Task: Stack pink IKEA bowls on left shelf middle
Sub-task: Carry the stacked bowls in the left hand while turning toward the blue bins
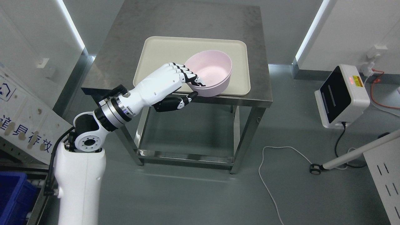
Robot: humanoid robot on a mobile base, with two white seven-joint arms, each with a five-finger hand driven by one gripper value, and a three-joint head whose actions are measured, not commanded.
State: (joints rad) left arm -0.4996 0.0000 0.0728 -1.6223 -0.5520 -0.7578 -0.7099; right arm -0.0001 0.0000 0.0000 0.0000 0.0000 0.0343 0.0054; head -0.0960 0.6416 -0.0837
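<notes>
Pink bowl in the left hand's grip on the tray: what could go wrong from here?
1. The left hand pinches only the near rim of the bowl, fingers inside and thumb under the outside wall; a one-sided grip like this may let the bowl tip or slip when it is lifted.
2. The bowl sits near the tray's front edge, which lies close to the table's edge; a drag could pull the tray forward or drop the bowl to the floor.

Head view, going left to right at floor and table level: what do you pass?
Blue bin → left hand → pink bowl → white cable → white box device.
</notes>
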